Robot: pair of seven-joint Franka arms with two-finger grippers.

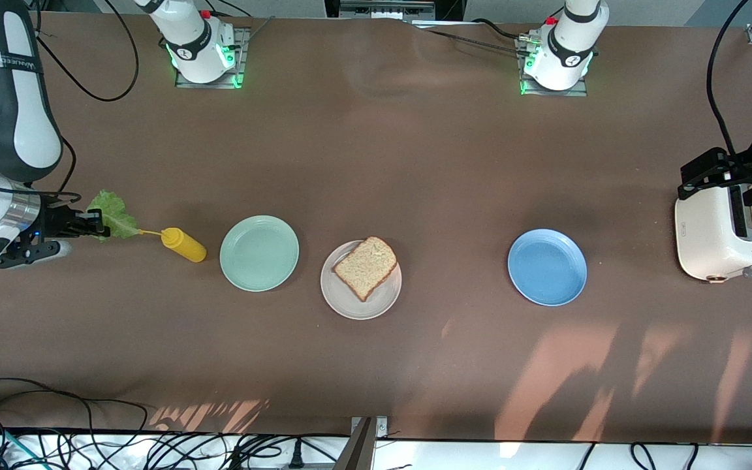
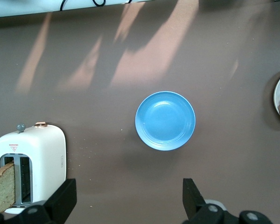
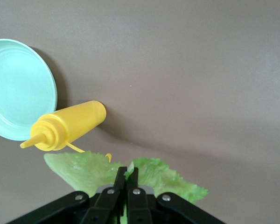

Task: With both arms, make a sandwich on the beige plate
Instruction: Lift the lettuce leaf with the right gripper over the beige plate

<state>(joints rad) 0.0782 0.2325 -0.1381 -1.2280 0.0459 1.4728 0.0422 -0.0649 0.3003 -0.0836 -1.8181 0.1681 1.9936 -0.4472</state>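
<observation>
Right end effector (image 3: 126, 183) is clenched on the lettuce (image 1: 113, 216), fingers pinched on the leaf's edge, over the bench (image 1: 415, 163) at the right arm's end, just beside the mustard bottle (image 1: 183, 245). The bottle stands upright, nozzle up; in the right wrist view the leaf overlaps only the thin cap strap.

Left end effector (image 2: 126, 205) is released, fingers spread wide, nothing between them. It hangs over the toaster (image 1: 727, 232) at the left arm's end.

Step in hand, my read: carry the lettuce to the beige plate (image 1: 361, 303) and lay it on the bread (image 1: 365, 266) already there.
- Lift straight up first so the leaf clears the bottle and doesn't drag it.
- Route above the green plate (image 1: 259, 252), which sits between bottle and beige plate.
- Release low over the slice; the leaf is light and floppy, and a high drop may land off-centre.
- The left arm should then take the toaster slice (image 2: 3, 186), which stands up out of a slot, gripping the exposed crust and pulling vertically.

Counts:
- plates: 3 (green, beige, blue (image 1: 547, 267))
- bread slices: 2 (one on the beige plate, one in the toaster)
- lettuce: 1
- bottle: 1
- toaster: 1
- arms: 2
</observation>
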